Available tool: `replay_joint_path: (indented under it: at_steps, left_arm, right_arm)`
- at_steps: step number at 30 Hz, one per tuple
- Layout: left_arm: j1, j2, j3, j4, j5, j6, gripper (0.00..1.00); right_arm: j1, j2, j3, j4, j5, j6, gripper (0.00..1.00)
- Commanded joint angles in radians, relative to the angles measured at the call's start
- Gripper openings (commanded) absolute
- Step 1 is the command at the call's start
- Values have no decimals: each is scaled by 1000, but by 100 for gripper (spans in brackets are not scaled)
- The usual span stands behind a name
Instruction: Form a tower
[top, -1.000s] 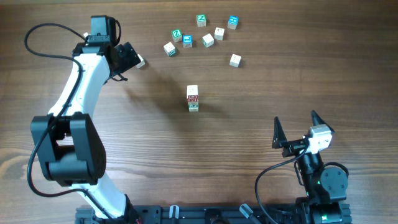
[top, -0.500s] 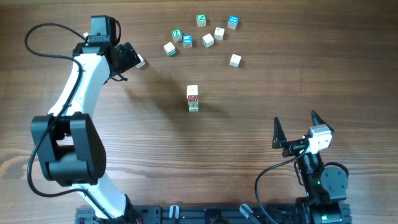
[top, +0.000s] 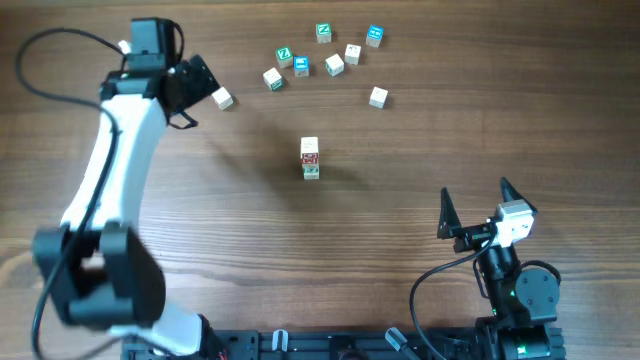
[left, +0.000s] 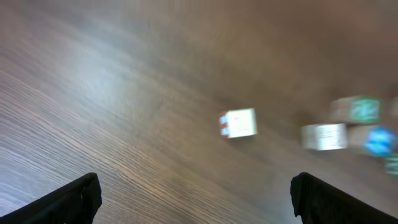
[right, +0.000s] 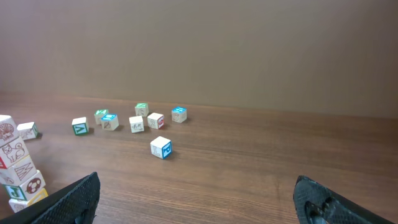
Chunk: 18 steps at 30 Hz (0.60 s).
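Observation:
The tower stands mid-table as a one-cube-wide column, and its pale red-marked upper cubes show at the left edge of the right wrist view. My left gripper is open at the far left. A loose pale cube with red marks lies just ahead of it, untouched. That cube sits well beyond the open left gripper. At the near right, the right gripper stands open and empty, far from the tower, with bare wood between its fingers.
Several loose cubes with green and blue marks lie scattered at the far side, with one pale cube nearer the middle. In the right wrist view a blue-marked cube lies ahead. Blurred cubes show right of the left gripper.
The left arm has swung back and to the left, drawing its open gripper away from the red-marked cube, which now lies clear of it. The right arm and the tower have not moved.

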Motion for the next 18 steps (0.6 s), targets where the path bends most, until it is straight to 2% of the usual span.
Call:
replay_joint_path:
  at_steps: [1,4,7,8,12,15,16,18]
  left_arm:
    - [0,-177,-3,3,-6,5,100]
    - [0,-222,-3,1,-9,5,100]
    - [0,-239,-28,-75,-34,4,100]
    - [0,-247,-61,-47,-20,4,100]
    - [0,-313,-286,274,45,6,100]
    - [0,-417,-494,732,248,158,100]
    - [0,-450,-534,843,319,212,100]
    - [0,-500,-575,909,397,275,100]
  right_arm:
    - [-3,-7,-1,2,-16,-14,100]
    - [-3,-7,-1,2,-16,-14,100]
    - [-3,-7,-1,2,-16,-14,100]
    - [-3,-7,-1,2,-16,-14,100]
    - [-3,-7,-1,2,-16,-14,100]
    - [-3,-7,-1,2,-16,-13,100]
    - [-3,-7,-1,2,-16,-14,100]
    - [-3,-7,-1,2,-16,-14,100]
